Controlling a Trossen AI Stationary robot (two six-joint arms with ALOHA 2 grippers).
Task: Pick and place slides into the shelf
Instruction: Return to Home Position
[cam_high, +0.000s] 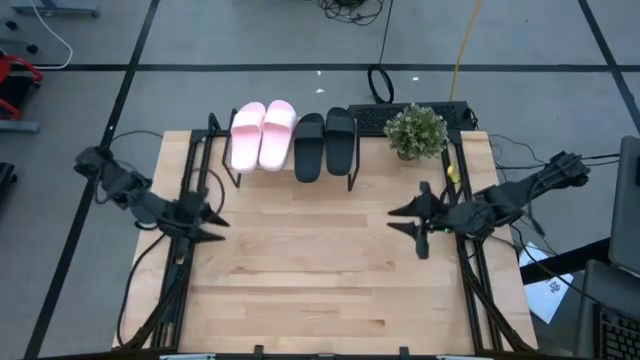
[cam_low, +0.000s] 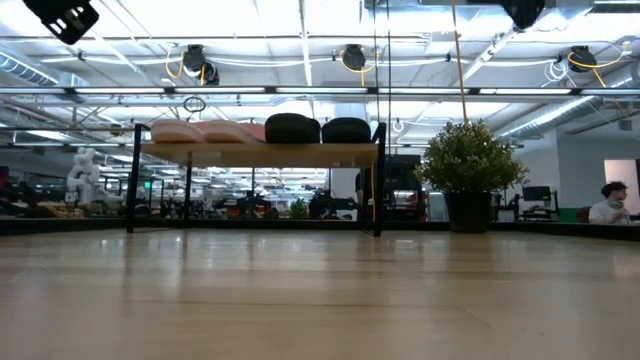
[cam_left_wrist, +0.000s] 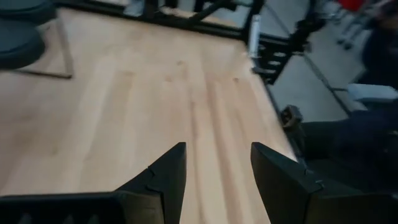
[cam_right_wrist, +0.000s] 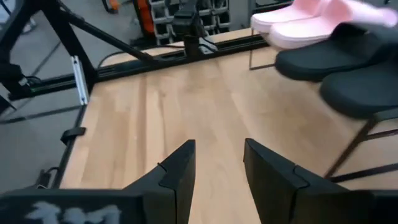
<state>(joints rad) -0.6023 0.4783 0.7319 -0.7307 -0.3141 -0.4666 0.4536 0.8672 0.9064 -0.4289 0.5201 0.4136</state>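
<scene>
Your pink slides (cam_high: 262, 135) and black slides (cam_high: 325, 143) sit atop the shelf (cam_low: 260, 154), and with the left gripper (cam_high: 218, 228) and right gripper (cam_high: 392, 218) both open and empty in front of it, a wide swing home could clip its legs and shake them off.

Four slides sat side by side on the shelf (cam_low: 260, 155) in the upper middle of the overhead frame. The shelf was a low rack, a light wood board on thin black legs. The first pink slide (cam_high: 247, 136) and second pink slide (cam_high: 278, 133) lay at the left, touching. The first black slide (cam_high: 309, 147) and second black slide (cam_high: 341, 140) lay just to their right. All rested sole-down, wide straps up, with the black pair set slightly lower in the frame than the pink.
</scene>
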